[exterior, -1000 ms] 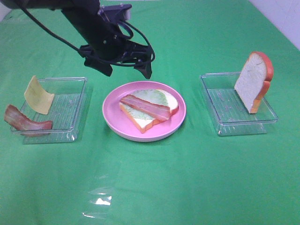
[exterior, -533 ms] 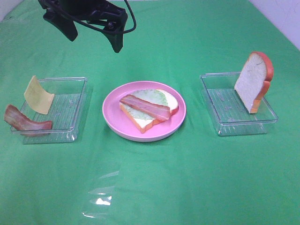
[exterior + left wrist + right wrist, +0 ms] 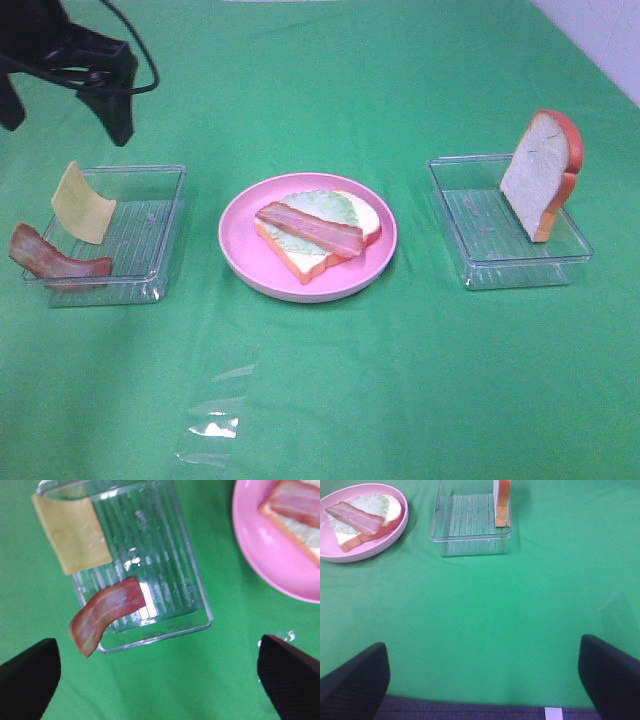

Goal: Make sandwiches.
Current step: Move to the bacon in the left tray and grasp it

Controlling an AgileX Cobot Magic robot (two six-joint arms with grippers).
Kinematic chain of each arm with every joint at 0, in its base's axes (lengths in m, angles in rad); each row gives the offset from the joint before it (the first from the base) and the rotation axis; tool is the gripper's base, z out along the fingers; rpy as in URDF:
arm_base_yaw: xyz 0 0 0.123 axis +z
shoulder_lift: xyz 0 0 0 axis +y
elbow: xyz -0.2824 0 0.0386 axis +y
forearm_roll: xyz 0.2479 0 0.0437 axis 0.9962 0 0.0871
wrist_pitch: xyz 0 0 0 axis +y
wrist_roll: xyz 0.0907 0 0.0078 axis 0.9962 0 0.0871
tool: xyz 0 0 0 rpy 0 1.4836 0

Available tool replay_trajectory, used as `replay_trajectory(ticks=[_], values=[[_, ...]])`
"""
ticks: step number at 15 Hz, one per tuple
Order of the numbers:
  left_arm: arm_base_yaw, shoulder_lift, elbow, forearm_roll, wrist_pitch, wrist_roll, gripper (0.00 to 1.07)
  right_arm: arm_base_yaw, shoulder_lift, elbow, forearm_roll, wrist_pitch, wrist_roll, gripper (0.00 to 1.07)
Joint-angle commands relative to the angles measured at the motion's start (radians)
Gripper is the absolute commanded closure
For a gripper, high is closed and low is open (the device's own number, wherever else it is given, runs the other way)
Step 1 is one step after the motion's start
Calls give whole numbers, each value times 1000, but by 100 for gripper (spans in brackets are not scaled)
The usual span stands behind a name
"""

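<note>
A half-built sandwich lies on the pink plate [image 3: 240,262] [image 3: 395,530]: a bread slice [image 3: 300,262], green lettuce [image 3: 325,205] and a bacon strip [image 3: 310,228] [image 3: 352,516] on top. The left clear tray [image 3: 150,230] [image 3: 165,565] holds a yellow cheese square [image 3: 82,203] [image 3: 72,532] and a bacon strip [image 3: 55,262] [image 3: 105,612]. Another bread slice [image 3: 540,170] [image 3: 502,502] leans upright in the right tray [image 3: 490,250] [image 3: 470,530]. My left gripper [image 3: 65,110] [image 3: 160,680] hangs open and empty behind the left tray. My right gripper [image 3: 482,680] is open and empty, well in front of the right tray, and hidden from the high view.
A scrap of crinkled clear film [image 3: 215,425] lies on the green cloth near the front. A white surface [image 3: 605,40] borders the cloth at the back right. In the left wrist view the plate [image 3: 265,555] sits beside the left tray.
My left arm has swung from behind the pink plate to the left and now hovers behind the left tray. Its jaws stayed open. Nothing on the table moved.
</note>
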Motion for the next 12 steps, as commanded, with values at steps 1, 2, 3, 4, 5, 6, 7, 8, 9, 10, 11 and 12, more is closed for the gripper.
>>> replay_trajectory(ticks=[1, 2, 3, 4, 5, 6, 7, 8, 9, 10, 11, 12], values=[[58, -43, 64, -14, 103, -1, 6, -6, -28, 3, 0, -10, -2, 10], [94, -51, 89, -13, 102, 1, 6, -6, -28, 3, 0, -10, -2, 10], [151, -51, 125, -14, 99, 3, 6, -6, -28, 3, 0, -10, -2, 10], [176, -51, 149, -14, 89, 7, 6, -6, -28, 3, 0, -10, -2, 10], [201, -51, 177, -14, 65, 7, 6, -6, -28, 3, 0, -10, -2, 10], [219, -51, 203, -21, 29, 7, 6, -6, -28, 3, 0, -10, -2, 10], [227, -51, 228, -34, -16, 7, 6, -6, -28, 3, 0, -10, -2, 10], [227, -51, 256, -48, -72, 7, 6, -6, -28, 3, 0, -10, -2, 10], [227, -51, 268, -54, -94, 7, 6, -6, -28, 3, 0, -10, -2, 10], [227, -50, 300, -66, -147, 15, 6, -6, -28, 3, 0, -10, -2, 10], [227, -45, 325, -68, -189, 24, 6, -6, -28, 3, 0, -10, -2, 10], [227, -30, 337, -67, -211, 27, 6, -6, -28, 3, 0, -10, -2, 10]])
